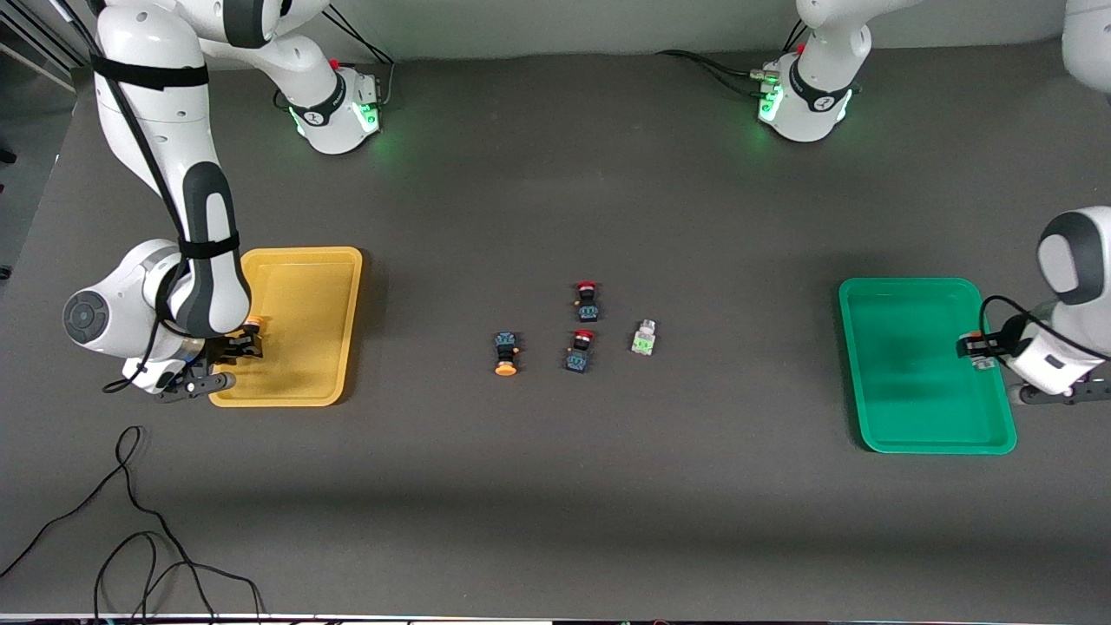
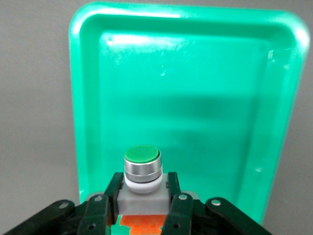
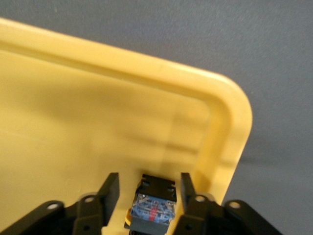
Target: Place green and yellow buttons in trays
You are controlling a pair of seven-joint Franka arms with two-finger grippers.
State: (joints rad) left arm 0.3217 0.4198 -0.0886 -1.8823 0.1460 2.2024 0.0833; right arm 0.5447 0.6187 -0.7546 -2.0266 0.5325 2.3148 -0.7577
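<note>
Gripping a green-capped grey button (image 2: 142,172), your left tool (image 2: 143,205) hangs over the green tray (image 1: 920,434). Your right tool (image 3: 149,196) sits in the yellow tray (image 1: 338,295), fingers spread off a dark-bodied button (image 3: 152,208). Between the trays, a yellow-capped button (image 1: 506,354) and a whitish-grey one (image 1: 643,338) lie on the tabletop (image 1: 555,521).

Green-capped white button (image 2: 142,169) held over the green tray (image 1: 868,365); dark button (image 3: 154,205) in the yellow tray (image 1: 334,347). On the worktop lie an orange-capped dark button (image 1: 506,353) and whitish green-faced button (image 1: 644,338).
</note>
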